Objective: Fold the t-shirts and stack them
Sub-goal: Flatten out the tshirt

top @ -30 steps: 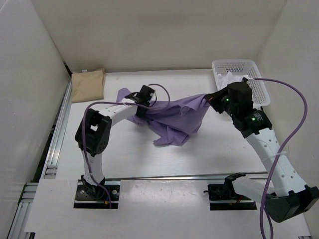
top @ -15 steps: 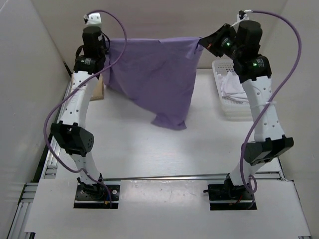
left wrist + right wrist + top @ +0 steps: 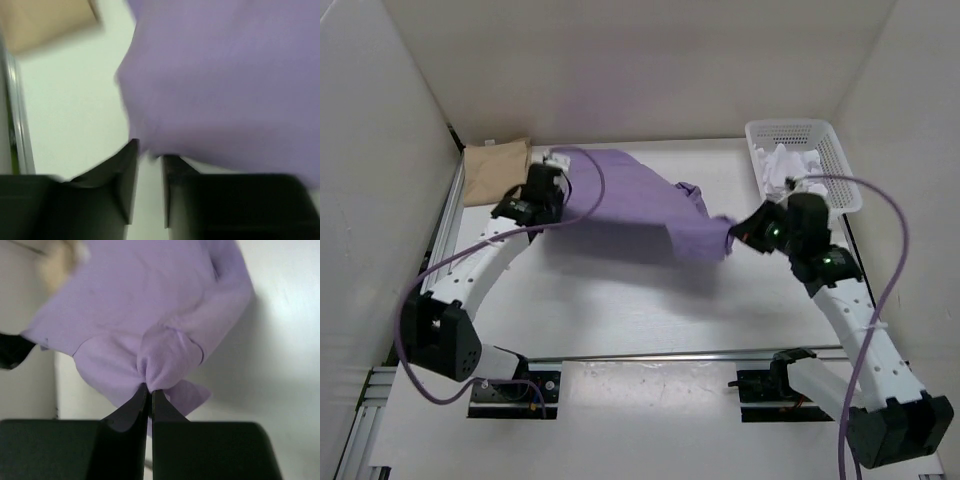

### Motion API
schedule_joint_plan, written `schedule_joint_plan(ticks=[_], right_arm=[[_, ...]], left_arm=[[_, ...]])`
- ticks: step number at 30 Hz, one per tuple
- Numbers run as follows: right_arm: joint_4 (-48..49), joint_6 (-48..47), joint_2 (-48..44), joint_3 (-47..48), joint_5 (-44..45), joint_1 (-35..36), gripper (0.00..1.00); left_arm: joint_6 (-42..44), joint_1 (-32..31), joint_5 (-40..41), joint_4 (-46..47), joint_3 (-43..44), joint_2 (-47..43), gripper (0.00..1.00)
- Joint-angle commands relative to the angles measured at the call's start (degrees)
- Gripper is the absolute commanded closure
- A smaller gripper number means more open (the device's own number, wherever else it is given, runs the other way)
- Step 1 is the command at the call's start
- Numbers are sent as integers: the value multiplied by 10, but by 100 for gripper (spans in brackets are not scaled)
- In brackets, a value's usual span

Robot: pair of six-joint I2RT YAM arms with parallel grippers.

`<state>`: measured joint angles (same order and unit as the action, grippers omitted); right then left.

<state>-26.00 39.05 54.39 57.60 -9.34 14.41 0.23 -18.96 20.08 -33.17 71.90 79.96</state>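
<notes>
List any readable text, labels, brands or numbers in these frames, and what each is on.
None readable.
The lavender t-shirt, tan t-shirt, white t-shirt and perforated white basket show no legible print.
Both wrist views are too blurred to read anything.

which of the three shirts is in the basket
The white t-shirt, crumpled inside the white perforated basket at the far right. The tan t-shirt lies folded at the far left; the lavender t-shirt is spread out in the middle.
</notes>
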Motion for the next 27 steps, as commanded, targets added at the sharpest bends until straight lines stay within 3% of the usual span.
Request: schedule_joint_plan(ticks=[1, 3, 5, 9, 14, 18, 19, 20, 27], right_arm=[[-36, 44, -2, -136, 22, 11, 100], [-31, 51, -2, -210, 28, 11, 99], [-23, 57, 15, -238, 34, 11, 96], [-29, 30, 60, -254, 40, 4, 93], [-44, 16, 79, -254, 61, -2, 90], [-64, 10, 85, -254, 74, -13, 60], [-70, 10, 85, -254, 79, -13, 41], [-89, 10, 85, -254, 88, -13, 35], [-160, 27, 18, -268, 147, -13, 28]], left_arm=[[-2, -13, -57, -140, -123, -19, 52], [-2, -21, -105, -180, -162, -24, 21], [-2, -21, -124, -217, -203, -24, 1], [-2, 27, -181, -236, -199, -18, 1], [-2, 154, -293, -211, -112, 19, 4], [-2, 196, -279, -179, -60, 92, 4], [-2, 196, -274, -174, -51, 123, 4], [-2, 202, -274, -168, -43, 139, 4], [-2, 202, -263, -146, 5, 235, 4]])
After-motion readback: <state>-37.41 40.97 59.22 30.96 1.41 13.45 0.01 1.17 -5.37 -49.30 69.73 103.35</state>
